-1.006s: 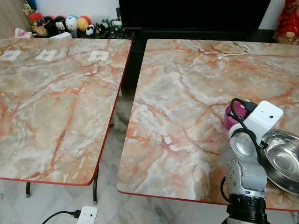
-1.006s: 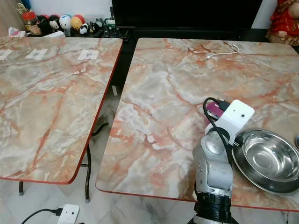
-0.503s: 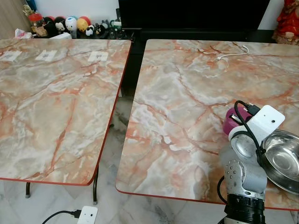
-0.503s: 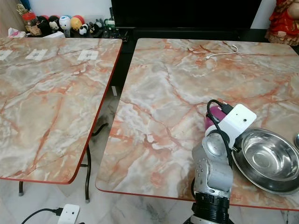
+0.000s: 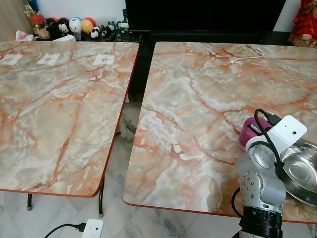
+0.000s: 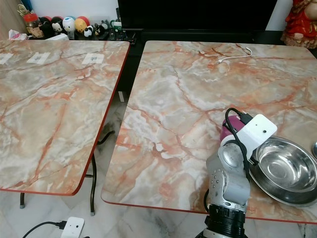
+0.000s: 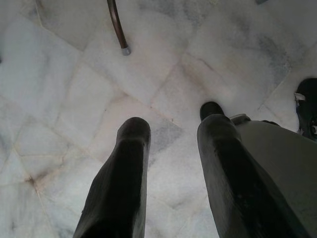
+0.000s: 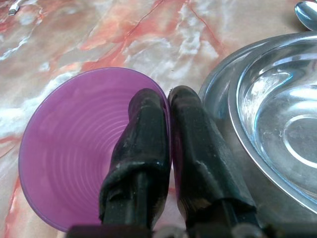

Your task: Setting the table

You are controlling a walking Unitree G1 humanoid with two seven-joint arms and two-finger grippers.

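Bowl [image 8: 277, 129] beside cup [image 8: 74, 148] (spoon [image 8: 307, 12] behind)

Two marble-patterned worktops with red edging stand side by side, the left worktop [image 5: 59, 109] apart from the right worktop [image 5: 198, 114] by a narrow gap. Pale marble floor tiles [image 7: 64, 94] lie beneath. Behind them a dark cabinet [image 5: 203, 15] stands against the white wall [image 5: 79, 7], with small figurines [image 5: 74, 25] beside it.

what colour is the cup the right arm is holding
Purple, an opaque plastic cup with ridged walls. The right wrist view shows it best.
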